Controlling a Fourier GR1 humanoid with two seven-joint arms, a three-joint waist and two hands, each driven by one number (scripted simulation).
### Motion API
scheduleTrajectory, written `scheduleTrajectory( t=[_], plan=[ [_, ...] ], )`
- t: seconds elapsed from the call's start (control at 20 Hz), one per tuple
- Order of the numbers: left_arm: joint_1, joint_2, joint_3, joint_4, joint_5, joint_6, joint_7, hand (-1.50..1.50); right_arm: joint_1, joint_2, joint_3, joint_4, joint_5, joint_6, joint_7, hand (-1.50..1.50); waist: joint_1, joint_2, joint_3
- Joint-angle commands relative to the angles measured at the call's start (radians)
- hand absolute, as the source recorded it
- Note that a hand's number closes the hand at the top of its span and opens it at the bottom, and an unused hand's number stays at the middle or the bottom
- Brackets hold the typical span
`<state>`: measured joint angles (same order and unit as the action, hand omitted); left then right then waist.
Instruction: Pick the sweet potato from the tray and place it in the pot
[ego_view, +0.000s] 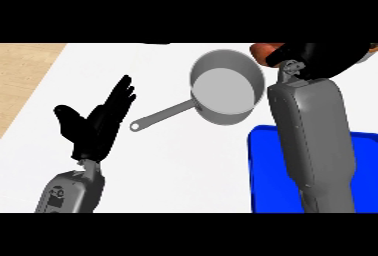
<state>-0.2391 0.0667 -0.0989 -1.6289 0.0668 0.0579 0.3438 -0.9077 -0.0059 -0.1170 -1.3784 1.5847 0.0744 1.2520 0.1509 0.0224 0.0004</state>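
White counter top (184, 170), with a strip of pale wood surface (22, 75) along its left edge. Grey metal pot (225, 90), round, long straight handle running down-left to a small loop at its end; interior bare and light grey. Blue rectangular tray (266, 170) at lower right, rounded corner visible, much of it covered by the right forearm (310, 135), a grey casing that runs up the view's right side. Right hand (317, 55), black, sits at the top right just beside the pot's upper right rim; its fingers are curled around an orange-brown sweet potato (262, 49), of which only the rounded left end shows, plus a sliver of orange at the far right of the hand. The sweet potato is held above the counter, at the pot's rim, not inside it. Left hand (100, 122), black, at left over the white counter, fingers straight and spread upward, thumb out to the left, holding nothing, well apart from the pot handle. No readable writing or labels anywhere; a small dark panel on the left forearm (70, 192) is illegible.
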Motion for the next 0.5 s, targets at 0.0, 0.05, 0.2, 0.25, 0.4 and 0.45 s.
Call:
scheduleTrajectory(
  t=[0.0, 0.05, 0.2, 0.25, 0.4, 0.45],
  plan=[
    [0.011, -0.008, -0.019, 0.012, -0.008, -0.008, -0.018, 0.0, -0.011, 0.006, -0.056, 0.015, -0.078, -0.146, 0.236, -1.5, 0.01, 0.003, 0.001],
    [-0.005, -0.002, -0.011, 0.008, -0.015, 0.004, 0.002, 0.0, -0.02, 0.006, -0.062, 0.005, -0.086, -0.178, 0.236, -1.5, 0.007, -0.001, 0.002],
    [-0.015, -0.019, -0.015, 0.024, -0.016, 0.012, -0.011, 0.0, -0.031, 0.006, -0.037, -0.009, -0.055, -0.273, 0.236, -1.5, 0.003, 0.0, 0.0],
    [-0.003, -0.003, -0.007, 0.015, -0.01, 0.001, -0.007, 0.0, -0.033, 0.006, -0.022, -0.046, -0.019, -0.302, 0.235, -1.5, -0.007, -0.01, -0.001],
    [-0.017, 0.004, 0.014, 0.035, -0.008, 0.003, -0.021, 0.0, -0.056, 0.006, 0.02, -0.074, 0.117, -0.344, 0.235, -1.5, -0.019, -0.007, -0.005],
    [0.012, -0.007, -0.01, 0.015, -0.02, 0.011, -0.014, 0.0, -0.065, 0.006, 0.02, -0.093, 0.151, -0.357, 0.235, -1.5, -0.017, -0.016, -0.004]
  ],
)
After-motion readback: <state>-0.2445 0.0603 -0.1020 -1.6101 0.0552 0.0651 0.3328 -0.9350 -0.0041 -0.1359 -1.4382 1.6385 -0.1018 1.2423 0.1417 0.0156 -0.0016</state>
